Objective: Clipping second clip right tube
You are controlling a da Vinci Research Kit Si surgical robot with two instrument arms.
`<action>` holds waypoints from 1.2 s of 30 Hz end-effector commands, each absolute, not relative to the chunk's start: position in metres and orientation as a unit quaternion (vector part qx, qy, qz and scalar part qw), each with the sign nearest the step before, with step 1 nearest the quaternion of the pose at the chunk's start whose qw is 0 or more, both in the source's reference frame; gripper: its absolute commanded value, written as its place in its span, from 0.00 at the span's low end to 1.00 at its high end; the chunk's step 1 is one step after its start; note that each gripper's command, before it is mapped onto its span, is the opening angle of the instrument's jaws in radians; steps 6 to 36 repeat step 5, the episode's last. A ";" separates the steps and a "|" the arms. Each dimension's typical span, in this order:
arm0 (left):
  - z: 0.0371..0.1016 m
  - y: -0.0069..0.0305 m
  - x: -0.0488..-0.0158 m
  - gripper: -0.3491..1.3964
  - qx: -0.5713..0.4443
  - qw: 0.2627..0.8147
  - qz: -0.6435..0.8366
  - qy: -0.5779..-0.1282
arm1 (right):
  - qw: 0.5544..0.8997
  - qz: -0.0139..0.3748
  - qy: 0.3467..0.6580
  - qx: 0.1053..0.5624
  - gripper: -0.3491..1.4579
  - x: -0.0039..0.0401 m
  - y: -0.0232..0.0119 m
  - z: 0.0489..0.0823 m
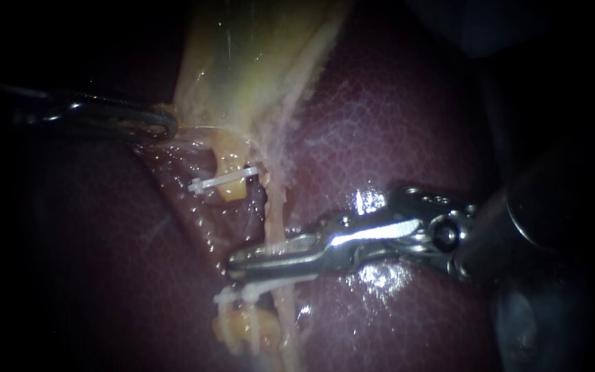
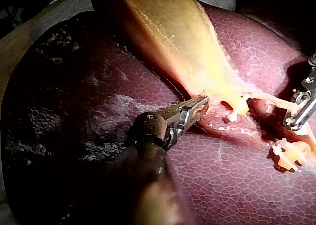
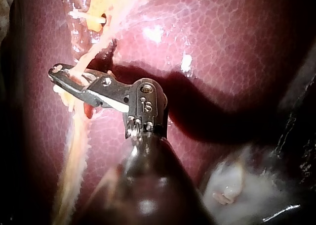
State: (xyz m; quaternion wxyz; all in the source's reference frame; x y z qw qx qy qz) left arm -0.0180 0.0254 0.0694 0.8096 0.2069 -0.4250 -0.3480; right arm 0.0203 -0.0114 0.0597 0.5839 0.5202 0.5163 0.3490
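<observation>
Jaws of my right instrument are parted, just a narrow gap, and the right tube runs straight through that gap. So they're sitting around it, not clamped down. The right wrist view shows it best: a thin pale strand crosses between the two jaws near the tips, and a white loaded clip lies along the lower jaw. The tube itself is the skinny whitish strand coming down off the edge of the gallbladder and lying over the dark red liver.

Just left of it in the endoscope view there's a stubbier yellow tube with an upper clip across it, above the right instrument's jaws. A lower clip sits on a yellow stump just below those jaws.

My left instrument comes in from the left and is clenched on the pale tissue at the bottom edge of the gallbladder. The left wrist view agrees: jaws together, tissue pinched at the tip. The two instruments are well apart.
</observation>
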 end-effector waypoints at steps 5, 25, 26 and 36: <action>0.0694 0.0254 -0.0179 0.00 0.207 0.810 -0.348 -0.425 | 0.584 0.347 0.516 0.522 0.00 0.0202 -0.0115 0.0599; 0.0694 0.0254 -0.0179 0.00 0.207 0.810 -0.348 -0.425 | 0.584 0.347 0.516 0.522 0.00 0.0202 -0.0115 0.0599; 0.0694 0.0254 -0.0179 0.00 0.207 0.810 -0.348 -0.425 | 0.584 0.347 0.516 0.522 0.00 0.0202 -0.0115 0.0599; 0.0694 0.0254 -0.0179 0.00 0.207 0.810 -0.348 -0.425 | 0.584 0.347 0.516 0.522 0.00 0.0202 -0.0115 0.0599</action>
